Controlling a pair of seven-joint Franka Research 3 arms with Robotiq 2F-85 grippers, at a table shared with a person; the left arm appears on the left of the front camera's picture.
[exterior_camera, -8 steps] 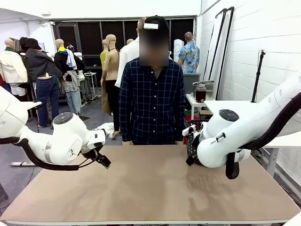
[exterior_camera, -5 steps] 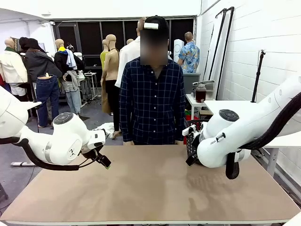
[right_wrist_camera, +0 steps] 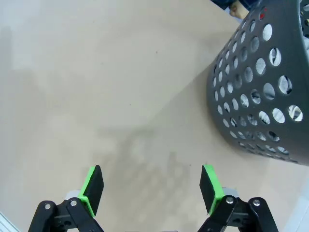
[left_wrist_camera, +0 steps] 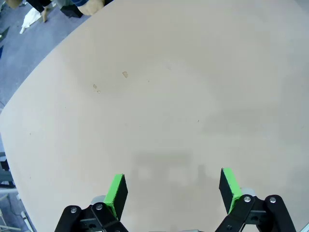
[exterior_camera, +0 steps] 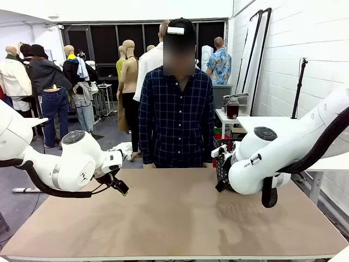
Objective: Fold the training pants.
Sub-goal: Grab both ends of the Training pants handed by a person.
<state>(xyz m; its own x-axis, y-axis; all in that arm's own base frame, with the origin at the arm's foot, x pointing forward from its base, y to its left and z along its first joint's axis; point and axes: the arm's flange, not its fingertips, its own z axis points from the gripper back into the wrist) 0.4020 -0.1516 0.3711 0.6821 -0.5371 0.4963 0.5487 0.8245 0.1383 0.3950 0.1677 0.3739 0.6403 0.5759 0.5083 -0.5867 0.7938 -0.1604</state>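
The training pants are out of view; only bare tan tabletop point(exterior_camera: 169, 213) lies between the arms. My left gripper point(left_wrist_camera: 172, 189) hovers open over the empty table, green pads wide apart, and in the front view it hangs at the table's left side point(exterior_camera: 121, 188). My right gripper point(right_wrist_camera: 152, 190) is open too, nothing between its pads, with the table surface below it. A person in a dark checked shirt point(exterior_camera: 177, 117) stands at the far edge, hands down.
A black perforated basket point(right_wrist_camera: 263, 92) stands just right of my right gripper, and in the front view the basket point(exterior_camera: 222, 164) sits at the table's far right behind that arm. A white side table point(exterior_camera: 256, 123) stands beyond.
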